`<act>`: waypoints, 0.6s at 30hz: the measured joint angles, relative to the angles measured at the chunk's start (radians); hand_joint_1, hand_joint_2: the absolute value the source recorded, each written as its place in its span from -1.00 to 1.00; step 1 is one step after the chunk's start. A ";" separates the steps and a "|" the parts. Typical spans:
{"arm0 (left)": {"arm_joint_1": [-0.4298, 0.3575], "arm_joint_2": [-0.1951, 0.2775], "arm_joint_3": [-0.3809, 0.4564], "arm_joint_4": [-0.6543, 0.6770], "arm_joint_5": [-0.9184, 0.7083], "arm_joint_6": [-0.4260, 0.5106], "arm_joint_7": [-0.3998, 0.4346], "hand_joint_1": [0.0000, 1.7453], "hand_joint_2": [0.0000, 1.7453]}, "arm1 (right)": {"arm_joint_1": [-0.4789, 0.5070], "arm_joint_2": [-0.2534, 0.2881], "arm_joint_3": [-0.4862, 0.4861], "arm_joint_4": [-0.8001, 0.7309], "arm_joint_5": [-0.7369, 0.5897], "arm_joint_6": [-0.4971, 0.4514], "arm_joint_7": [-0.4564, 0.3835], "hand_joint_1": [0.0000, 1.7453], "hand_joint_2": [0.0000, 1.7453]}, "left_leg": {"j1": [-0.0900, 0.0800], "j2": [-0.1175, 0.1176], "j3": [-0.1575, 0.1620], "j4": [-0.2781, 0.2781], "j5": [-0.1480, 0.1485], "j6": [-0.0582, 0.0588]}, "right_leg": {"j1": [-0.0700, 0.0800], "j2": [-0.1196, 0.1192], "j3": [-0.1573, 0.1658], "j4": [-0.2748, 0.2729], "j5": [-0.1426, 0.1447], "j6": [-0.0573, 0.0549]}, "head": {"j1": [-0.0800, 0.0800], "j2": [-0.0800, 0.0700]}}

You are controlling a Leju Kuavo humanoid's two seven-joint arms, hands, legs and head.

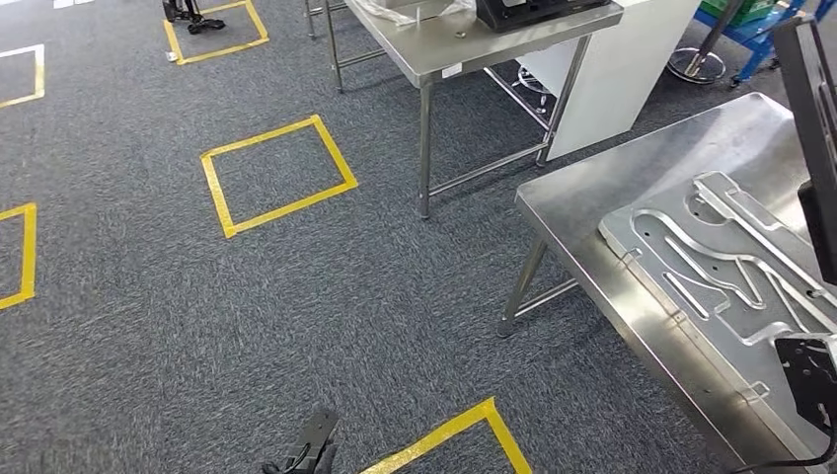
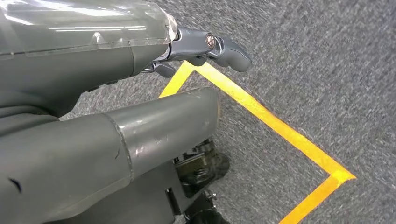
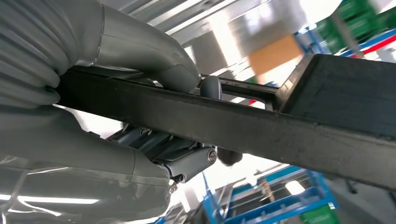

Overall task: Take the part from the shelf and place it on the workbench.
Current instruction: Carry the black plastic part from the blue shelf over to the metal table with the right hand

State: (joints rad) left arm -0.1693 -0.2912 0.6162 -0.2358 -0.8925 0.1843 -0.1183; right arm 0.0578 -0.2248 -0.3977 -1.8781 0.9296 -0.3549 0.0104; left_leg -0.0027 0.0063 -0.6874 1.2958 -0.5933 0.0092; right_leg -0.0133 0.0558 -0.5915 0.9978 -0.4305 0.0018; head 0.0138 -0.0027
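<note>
The part (image 3: pixel 280 135) is a dark metal frame with a long flat bar. My right hand (image 3: pixel 84 135) grips that bar, the thumb over one face and the darker fingers (image 3: pixel 182 161) curled under the other. In the head view the part (image 1: pixel 811 109) stands up at the right edge, above the steel workbench (image 1: pixel 602 212). A grooved aluminium plate (image 1: pixel 711 257) lies on the workbench. My left hand (image 2: pixel 201 46) hangs beside my body over the carpet and holds nothing, its fingers stretched out; the dark camera mount on its wrist shows low in the head view.
A second steel table (image 1: pixel 444 49) with a black device stands farther back, a white cabinet (image 1: pixel 622 69) beside it. Yellow tape squares (image 1: pixel 276 173) mark the grey carpet. Blue racks (image 1: pixel 760 30) stand at the far right.
</note>
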 joint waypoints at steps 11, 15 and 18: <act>-0.007 0.010 0.010 -0.001 0.011 0.001 -0.010 -1.00 -1.00 | -0.016 -0.024 -0.002 0.026 0.039 0.027 0.014 1.00 1.00 | 0.000 -0.010 0.119 -0.297 0.152 0.046 | -0.005 -0.007 -0.061 0.115 -0.067 0.050 | 0.006 0.000; -0.002 0.013 0.012 -0.001 0.011 0.001 -0.011 -1.00 -1.00 | -0.018 -0.024 0.000 0.038 0.046 0.032 0.016 1.00 1.00 | -0.003 0.038 0.121 -0.297 0.145 0.048 | -0.011 -0.053 -0.141 0.270 -0.112 0.061 | 0.008 0.000; -0.002 0.013 0.015 -0.001 0.012 0.001 -0.011 -1.00 -1.00 | -0.019 -0.023 0.003 0.044 0.056 0.032 0.019 1.00 1.00 | -0.006 0.071 0.130 -0.294 0.135 0.039 | -0.006 -0.097 -0.045 0.086 -0.021 0.056 | 0.008 0.000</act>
State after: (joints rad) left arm -0.1714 -0.2779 0.6316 -0.2369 -0.8804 0.1854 -0.1289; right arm 0.0385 -0.2482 -0.3948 -1.8341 0.9860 -0.3231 0.0290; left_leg -0.0086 0.0777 -0.5575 1.0018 -0.4585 0.0483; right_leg -0.0193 -0.0413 -0.6362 1.0842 -0.4512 0.0581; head 0.0222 -0.0027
